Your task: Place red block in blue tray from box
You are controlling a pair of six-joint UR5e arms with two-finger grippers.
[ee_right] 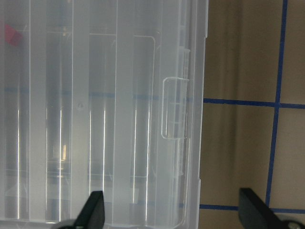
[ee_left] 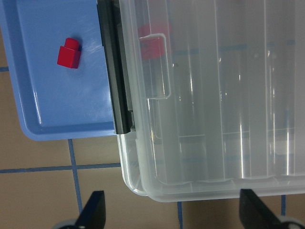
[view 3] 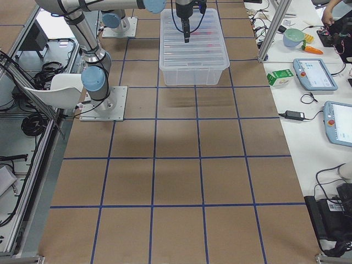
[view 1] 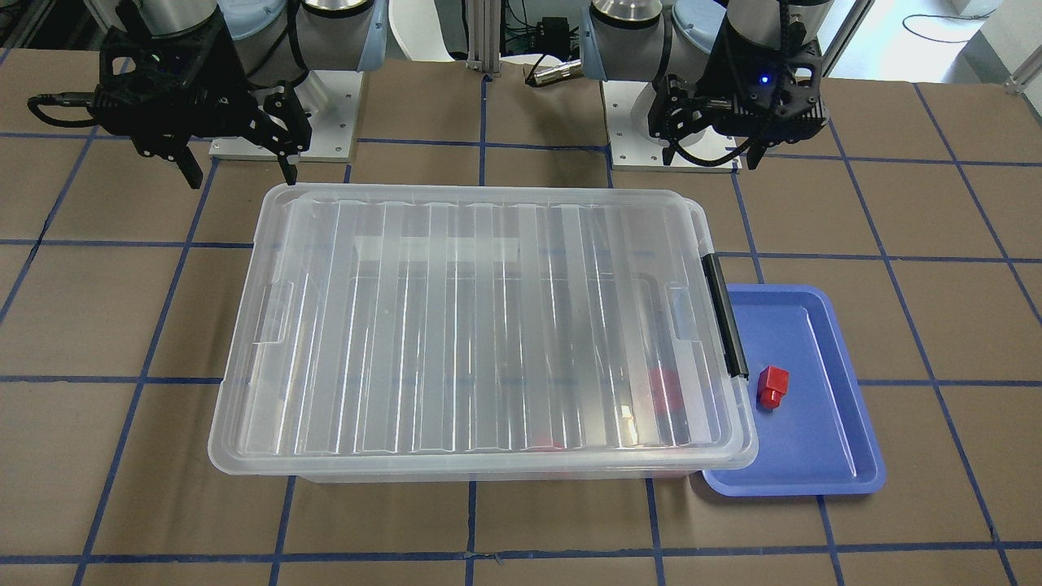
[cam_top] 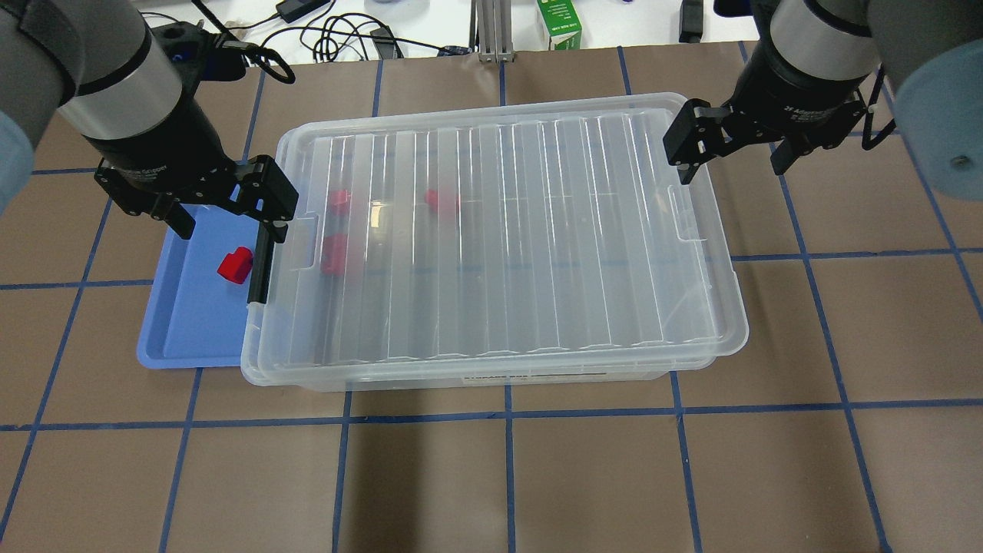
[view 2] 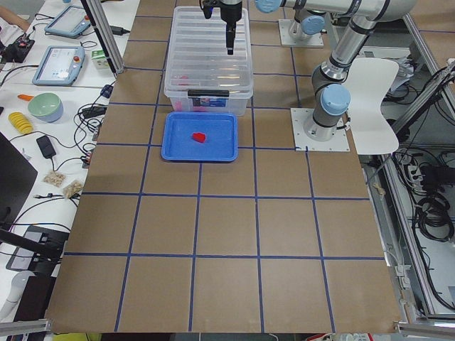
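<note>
The small red block [view 1: 772, 387] lies in the blue tray [view 1: 814, 439], beside the box's black clip handle [view 1: 724, 313]. It also shows in the overhead view [cam_top: 235, 265] and the left wrist view [ee_left: 69, 53]. The clear box [cam_top: 499, 246] stands with its ribbed lid on, next to the tray [cam_top: 192, 330]. My left gripper [cam_top: 230, 219] is open and empty, above the tray's robot-side end and the handle. My right gripper [cam_top: 729, 157] is open and empty, above the box's opposite short end.
Other red pieces [cam_top: 338, 201] [cam_top: 441, 201] [cam_top: 332, 255] show blurred through the lid near the handle end. A green carton [cam_top: 562, 23] and cables lie beyond the table's far edge. A side bench with tablets [view 3: 314, 74] runs along that edge.
</note>
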